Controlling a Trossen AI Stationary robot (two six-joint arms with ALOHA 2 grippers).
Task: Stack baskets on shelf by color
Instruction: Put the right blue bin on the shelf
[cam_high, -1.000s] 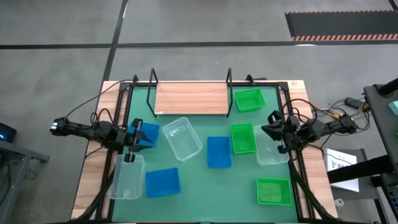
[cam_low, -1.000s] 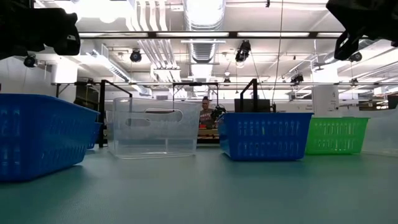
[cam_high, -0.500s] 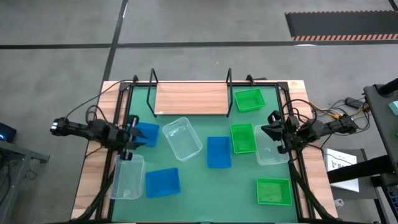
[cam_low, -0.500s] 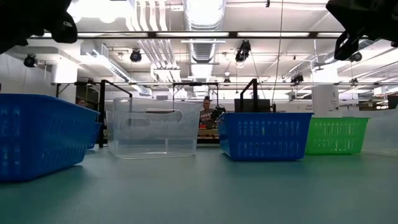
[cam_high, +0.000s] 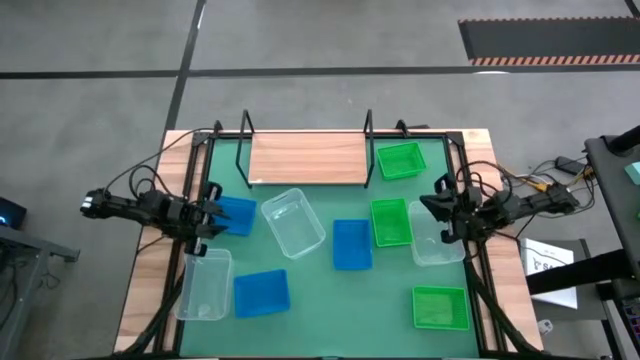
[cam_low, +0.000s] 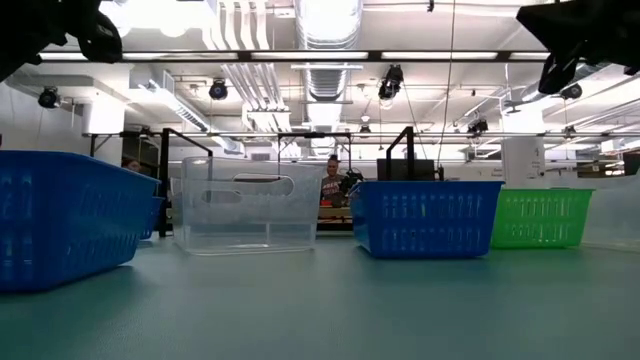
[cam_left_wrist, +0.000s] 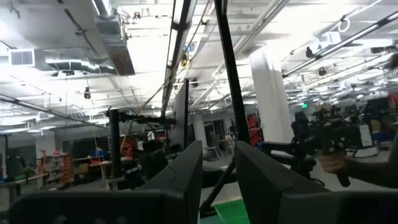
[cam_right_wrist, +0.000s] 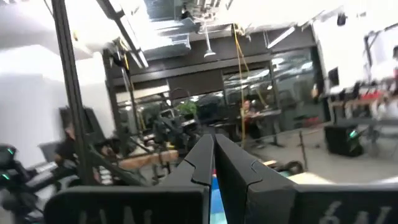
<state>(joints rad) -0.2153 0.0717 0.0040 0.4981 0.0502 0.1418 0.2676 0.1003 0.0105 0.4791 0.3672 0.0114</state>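
Observation:
The wooden shelf (cam_high: 308, 158) stands bare at the back of the green mat. Green baskets sit at the back right (cam_high: 400, 160), mid right (cam_high: 391, 222) and front right (cam_high: 440, 307). Blue baskets lie at the left (cam_high: 237, 215), centre (cam_high: 351, 244) and front left (cam_high: 261, 293). Clear baskets rest in the middle (cam_high: 294, 222), front left (cam_high: 204, 284) and right (cam_high: 435, 238). My left gripper (cam_high: 208, 215) hovers open and empty beside the left blue basket; its fingers (cam_left_wrist: 186, 171) stand apart. My right gripper (cam_high: 437, 210) hangs shut and empty over the right clear basket.
Black wire uprights (cam_high: 247, 150) rise at both shelf ends. Bare wood strips (cam_high: 150, 270) and arm cables flank the mat. In the low view a blue basket (cam_low: 60, 215), a clear one (cam_low: 247, 205), another blue (cam_low: 425, 218) and a green (cam_low: 540, 218) stand in a row.
My left gripper has risen a little near the left blue basket, still empty. The right arm has hardly moved.

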